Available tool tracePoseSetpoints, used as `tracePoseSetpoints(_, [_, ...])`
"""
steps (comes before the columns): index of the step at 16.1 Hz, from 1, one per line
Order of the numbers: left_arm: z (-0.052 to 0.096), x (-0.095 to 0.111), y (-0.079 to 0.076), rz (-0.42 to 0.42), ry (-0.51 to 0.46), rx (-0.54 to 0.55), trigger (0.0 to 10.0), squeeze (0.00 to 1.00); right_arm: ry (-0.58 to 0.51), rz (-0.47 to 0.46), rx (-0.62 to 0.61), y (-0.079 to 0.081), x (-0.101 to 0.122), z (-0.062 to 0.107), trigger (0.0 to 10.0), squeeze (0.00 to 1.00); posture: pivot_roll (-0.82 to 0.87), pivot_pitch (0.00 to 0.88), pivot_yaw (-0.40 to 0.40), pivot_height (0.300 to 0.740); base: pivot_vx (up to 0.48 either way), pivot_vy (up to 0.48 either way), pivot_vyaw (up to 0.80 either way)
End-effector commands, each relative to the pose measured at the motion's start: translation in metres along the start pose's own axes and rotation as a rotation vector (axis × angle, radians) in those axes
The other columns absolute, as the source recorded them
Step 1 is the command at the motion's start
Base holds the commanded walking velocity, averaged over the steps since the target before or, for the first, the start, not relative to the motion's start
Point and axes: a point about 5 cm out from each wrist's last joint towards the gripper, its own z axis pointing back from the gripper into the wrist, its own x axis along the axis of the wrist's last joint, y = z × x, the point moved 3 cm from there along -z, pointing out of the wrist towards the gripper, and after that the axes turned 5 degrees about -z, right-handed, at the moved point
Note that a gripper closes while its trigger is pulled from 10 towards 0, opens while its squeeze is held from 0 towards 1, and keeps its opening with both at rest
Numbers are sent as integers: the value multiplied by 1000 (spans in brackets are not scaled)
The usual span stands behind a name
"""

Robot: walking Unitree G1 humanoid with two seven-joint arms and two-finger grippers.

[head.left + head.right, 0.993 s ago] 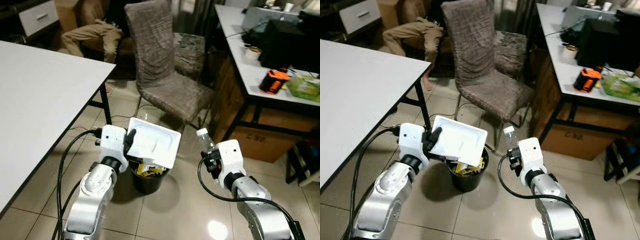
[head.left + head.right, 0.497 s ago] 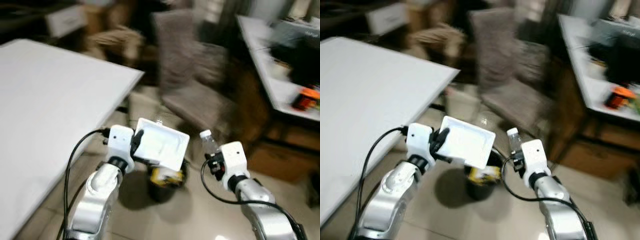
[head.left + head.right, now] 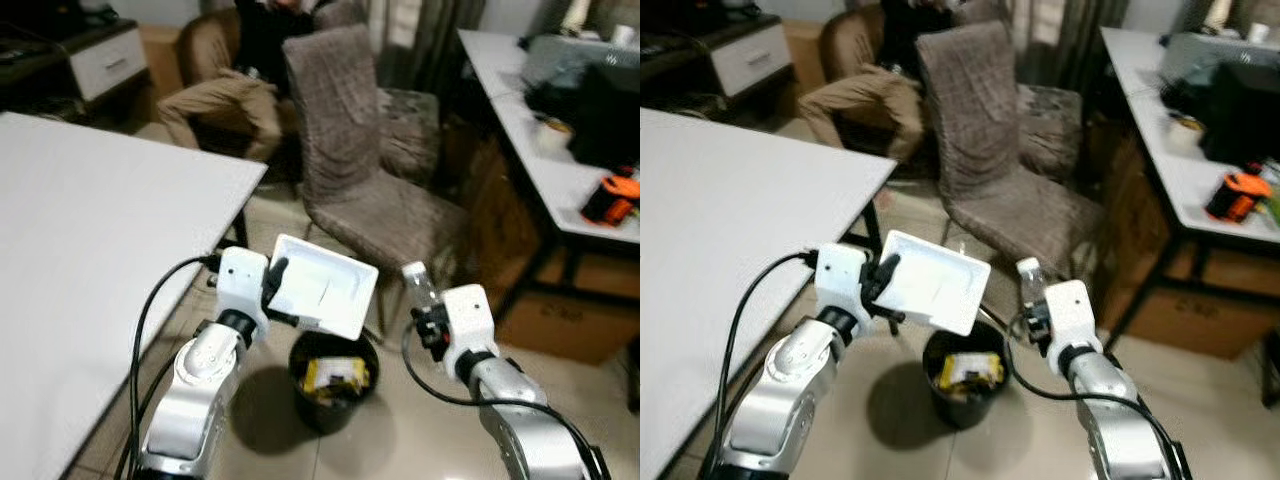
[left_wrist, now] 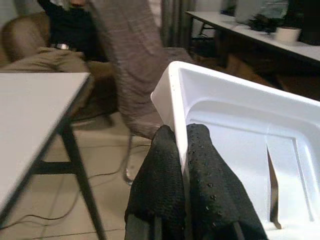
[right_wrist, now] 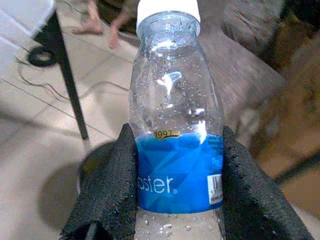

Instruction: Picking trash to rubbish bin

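A white foam tray (image 3: 322,294) hangs tilted just above and behind the black rubbish bin (image 3: 334,408), its rim pinched by my left gripper (image 3: 273,291), whose fingers (image 4: 200,190) are shut on the tray edge (image 4: 172,100). The bin on the tiled floor holds yellow wrappers (image 3: 335,377). To the right of the bin, my right gripper (image 3: 430,323) is shut around a clear plastic bottle (image 5: 173,125) with a blue label and white cap, held upright. The bottle's cap (image 3: 412,269) pokes up above the gripper.
A white table (image 3: 90,260) fills the left side. A grey fabric chair (image 3: 360,170) stands right behind the bin. A person (image 3: 245,70) sits in an armchair at the back. A desk (image 3: 555,140) with equipment and a cardboard box (image 3: 560,315) stand on the right.
The camera has shifted and the blur has cleared; the bin now lies lower in view, below both grippers. Both grippers keep their hold on the tray and the bottle.
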Motion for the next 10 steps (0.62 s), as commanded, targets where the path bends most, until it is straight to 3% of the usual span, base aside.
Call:
tracePoseSetpoints(1, [-2,0,3,-10,1,-2,10000,0,-16,-14,-5,0,3,0,10000,0,-212,0,-37,740,379,0,0])
tracePoseSetpoints(4, [-2,-1,3,-12,6,-6,10000,0,3,-8,5,2,-3,2,10000,0,-207,0,-43,740,376,0,0])
tracePoseSetpoints(10, [15,-13,-1,-2,47,2,10000,0,64,16,56,11,-17,4,10000,0,-180,9,-74,740,377,0,0])
